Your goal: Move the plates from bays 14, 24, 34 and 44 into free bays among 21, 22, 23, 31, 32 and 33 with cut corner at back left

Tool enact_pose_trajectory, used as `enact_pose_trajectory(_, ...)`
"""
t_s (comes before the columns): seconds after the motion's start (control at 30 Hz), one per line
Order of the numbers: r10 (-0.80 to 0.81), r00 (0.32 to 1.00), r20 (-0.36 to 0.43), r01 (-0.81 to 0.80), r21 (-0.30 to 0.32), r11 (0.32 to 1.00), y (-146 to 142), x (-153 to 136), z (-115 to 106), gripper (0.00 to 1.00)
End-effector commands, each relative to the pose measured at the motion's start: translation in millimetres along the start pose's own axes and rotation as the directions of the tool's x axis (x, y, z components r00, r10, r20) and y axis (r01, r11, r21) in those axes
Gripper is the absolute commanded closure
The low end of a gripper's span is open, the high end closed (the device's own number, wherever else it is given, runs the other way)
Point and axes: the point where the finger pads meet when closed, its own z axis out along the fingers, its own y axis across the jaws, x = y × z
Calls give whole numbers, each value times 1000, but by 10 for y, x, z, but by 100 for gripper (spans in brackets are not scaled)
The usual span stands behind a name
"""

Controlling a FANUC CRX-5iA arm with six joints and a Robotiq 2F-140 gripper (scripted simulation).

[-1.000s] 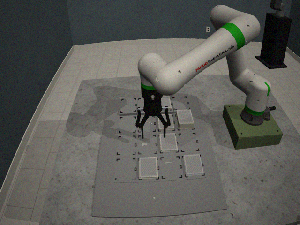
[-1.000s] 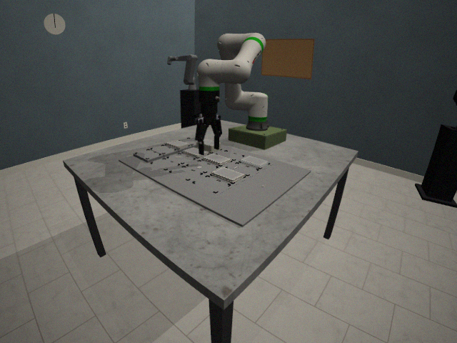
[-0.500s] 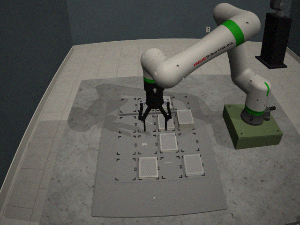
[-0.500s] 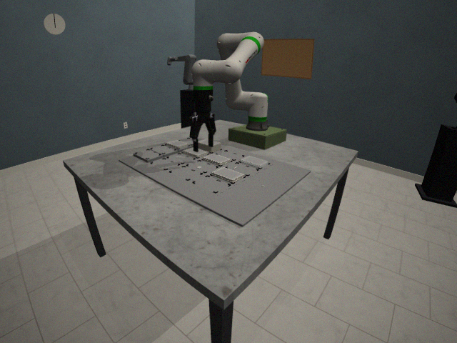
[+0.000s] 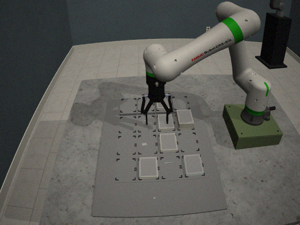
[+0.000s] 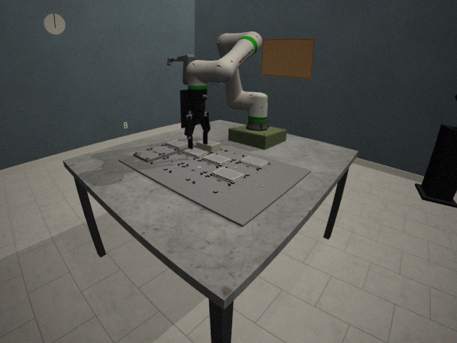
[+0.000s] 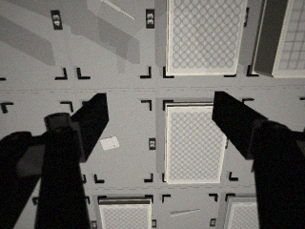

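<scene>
Gripper (image 5: 156,123) (image 6: 198,145) (image 7: 160,106) hangs fingers-down above the deck (image 5: 157,196) (image 6: 240,210), fingers apart, nothing between them. Last column-4 plate (image 5: 160,106) (image 6: 176,143) sits in bay 24 on the raised strip, partly hidden by the gripper in the top view. Other plates: bay 23 plate (image 5: 166,122) (image 6: 195,151) (image 7: 205,38); bay 22 plate (image 5: 168,142) (image 6: 216,158) (image 7: 195,143); bay 31 plate (image 5: 148,167) (image 6: 228,174) (image 7: 126,216); bay 11 plate (image 5: 193,165) (image 6: 253,161) (image 7: 244,215), nearer the arm's green base (image 5: 254,140) (image 6: 254,138). Taller deep-well block (image 5: 185,118) (image 6: 209,146) (image 7: 290,43) stands in bay 13, beside the bay 23 plate. Pale scrap (image 5: 144,144) (image 6: 199,167) (image 7: 110,142) lies in bay 32. Cut corners too small to judge.

In the last sec. or so, my gripper (image 5: 156,123) (image 6: 198,145) has shifted less than one col. toward col. 4, w/ my arm (image 5: 201,46) (image 6: 221,68) following. In the top view, my R-hand fingertip in pic. now overlaps the col. 3 plate (image 5: 166,122) instead of the col. 2 one (image 5: 168,142), & my shadow (image 5: 82,113) has slid the same way.
</scene>
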Motion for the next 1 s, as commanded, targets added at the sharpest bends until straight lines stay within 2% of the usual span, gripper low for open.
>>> enact_pose_trajectory(0.0,0,1000,0,0,2,1000,23,150,-11,30)
enact_pose_trajectory(0.97,0,1000,0,0,2,1000,236,1128,-11,30)
